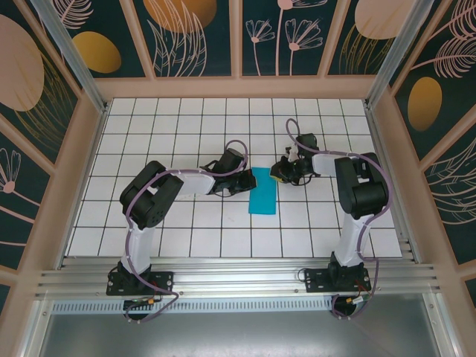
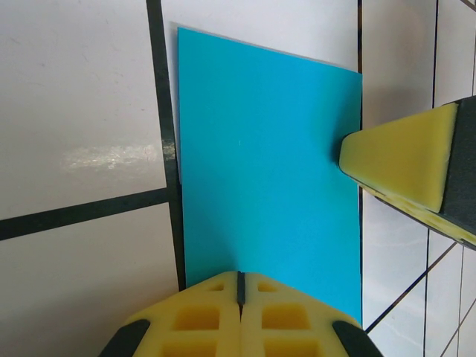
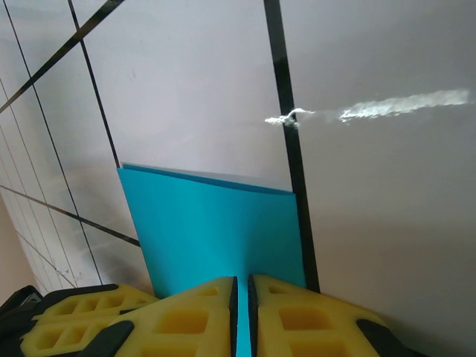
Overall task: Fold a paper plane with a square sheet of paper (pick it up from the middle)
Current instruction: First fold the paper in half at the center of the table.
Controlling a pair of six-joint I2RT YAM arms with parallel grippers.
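The square sheet of paper (image 1: 262, 192) lies folded into a narrow teal rectangle on the white grid table (image 1: 186, 230) between my two arms. My left gripper (image 1: 245, 181) is shut, and its yellow tips (image 2: 240, 274) rest on the near edge of the sheet (image 2: 268, 163). My right gripper (image 1: 279, 175) meets the opposite edge, where its tip (image 2: 349, 152) touches the paper. In the right wrist view its jaws (image 3: 241, 279) stand almost together with a thin teal strip of the sheet (image 3: 216, 230) between them. No paper plane shape shows.
Black grid lines (image 2: 167, 149) cross the white table. Pink-framed patterned walls (image 1: 238, 82) close the table at the back and sides. The aluminium rail (image 1: 238, 279) with both arm bases runs along the near edge.
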